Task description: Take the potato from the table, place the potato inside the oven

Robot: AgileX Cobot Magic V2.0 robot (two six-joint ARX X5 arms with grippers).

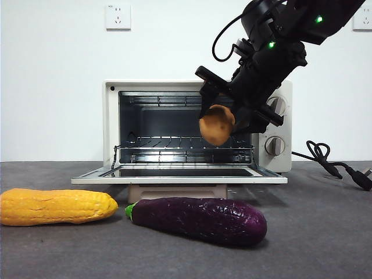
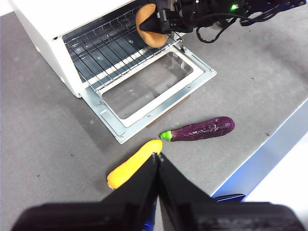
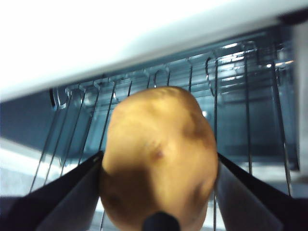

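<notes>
Right gripper [image 1: 224, 119] is clamping the potato [image 1: 217, 125] between its two jaws, one on each side, holding it in the air at the mouth of the oven [image 1: 197, 125], above the dropped-down door [image 1: 179, 173] and level with the wire rack [image 1: 186, 142]. In the right wrist view the potato [image 3: 161, 156] is filling the middle of the frame and hiding part of the rack [image 3: 240, 96] behind it; its lower end is running off the edge. From the front, the arm is covering the upper knob [image 1: 279, 106] in part; the lower knob [image 1: 274, 145] is showing whole.

Left gripper [image 2: 158, 161] is hanging well back over the table [image 2: 48, 139], jaws pressed together on nothing, their tips overlapping one end of the corn cob [image 2: 132, 164].

Corn cob [image 1: 57, 206] and eggplant [image 1: 200, 219] are lying on the speckled grey table [image 1: 325, 232] in front of the oven. Black cord [image 1: 334, 165] is trailing off the edge. White wall behind, with a socket [image 1: 118, 17] high up; a second is cut off at the corner.
</notes>
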